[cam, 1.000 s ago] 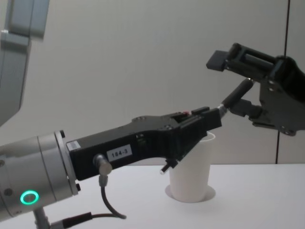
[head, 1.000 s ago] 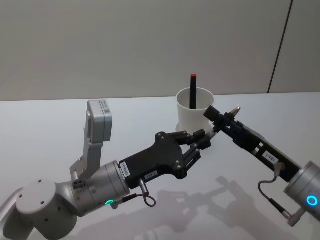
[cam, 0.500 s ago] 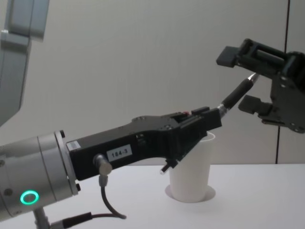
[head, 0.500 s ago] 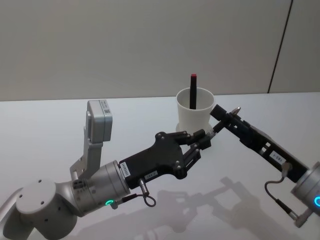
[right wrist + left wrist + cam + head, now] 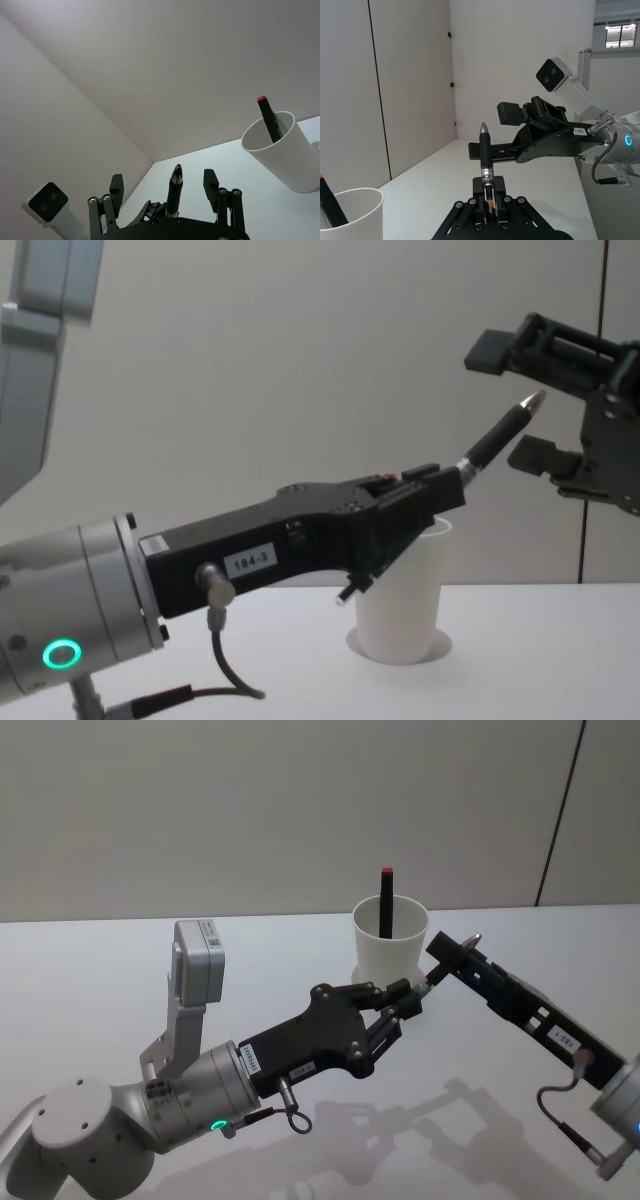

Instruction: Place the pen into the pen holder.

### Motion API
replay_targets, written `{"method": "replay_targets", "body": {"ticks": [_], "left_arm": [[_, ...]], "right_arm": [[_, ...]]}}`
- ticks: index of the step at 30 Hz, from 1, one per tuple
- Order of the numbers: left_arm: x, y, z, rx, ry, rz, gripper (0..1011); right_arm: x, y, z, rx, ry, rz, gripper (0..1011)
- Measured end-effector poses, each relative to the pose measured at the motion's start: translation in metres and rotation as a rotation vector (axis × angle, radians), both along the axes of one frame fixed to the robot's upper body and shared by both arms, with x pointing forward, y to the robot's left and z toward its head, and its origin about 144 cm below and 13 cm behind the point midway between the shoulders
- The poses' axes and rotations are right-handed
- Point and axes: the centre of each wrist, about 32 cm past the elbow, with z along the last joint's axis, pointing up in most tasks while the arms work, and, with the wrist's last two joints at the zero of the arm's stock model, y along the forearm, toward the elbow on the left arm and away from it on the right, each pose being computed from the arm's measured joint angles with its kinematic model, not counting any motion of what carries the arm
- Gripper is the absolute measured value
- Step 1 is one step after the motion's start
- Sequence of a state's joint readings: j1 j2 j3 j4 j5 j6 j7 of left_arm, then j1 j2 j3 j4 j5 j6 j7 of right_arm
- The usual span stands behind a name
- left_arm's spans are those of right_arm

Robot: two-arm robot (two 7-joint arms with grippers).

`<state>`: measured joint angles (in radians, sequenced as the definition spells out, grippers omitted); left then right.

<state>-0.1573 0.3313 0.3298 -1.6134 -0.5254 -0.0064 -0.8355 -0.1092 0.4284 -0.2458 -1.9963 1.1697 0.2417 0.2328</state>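
Observation:
A black pen [image 5: 497, 440] with a silver tip sticks out of my left gripper [image 5: 440, 490], which is shut on its rear end above the table in front of the pen holder. The pen holder [image 5: 390, 952] is a white paper cup, with a red-capped black marker [image 5: 386, 905] standing in it. My right gripper [image 5: 512, 402] is open to the right of the cup. The pen [image 5: 174, 192] points into the gap between its fingers [image 5: 210, 181] without touching them. The left wrist view shows the pen [image 5: 485, 150] upright before the right gripper [image 5: 495, 131].
The white table [image 5: 120, 935] runs back to a plain wall. My left arm's grey link [image 5: 197, 970] stands up at the left. The cup [image 5: 352, 215] sits close to the table's far edge.
My right gripper has drawn back to the right, off the pen's front end, with its fingers apart. The left gripper has kept still with the pen in it.

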Motion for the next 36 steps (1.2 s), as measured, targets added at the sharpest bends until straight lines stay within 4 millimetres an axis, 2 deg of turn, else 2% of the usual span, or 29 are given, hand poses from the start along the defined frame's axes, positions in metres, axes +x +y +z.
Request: {"method": "replay_targets", "body": {"ticks": [16,36], "left_arm": [[0.000,0.000,0.000,0.000,0.000,0.000,130],[0.000,0.000,0.000,0.000,0.000,0.000,130]], "right_arm": [[0.002,0.006,0.000,-0.002,-0.003,-0.010,1001],[0.013,0.005,-0.005,-0.010,-0.001,0.020,1001]]}}
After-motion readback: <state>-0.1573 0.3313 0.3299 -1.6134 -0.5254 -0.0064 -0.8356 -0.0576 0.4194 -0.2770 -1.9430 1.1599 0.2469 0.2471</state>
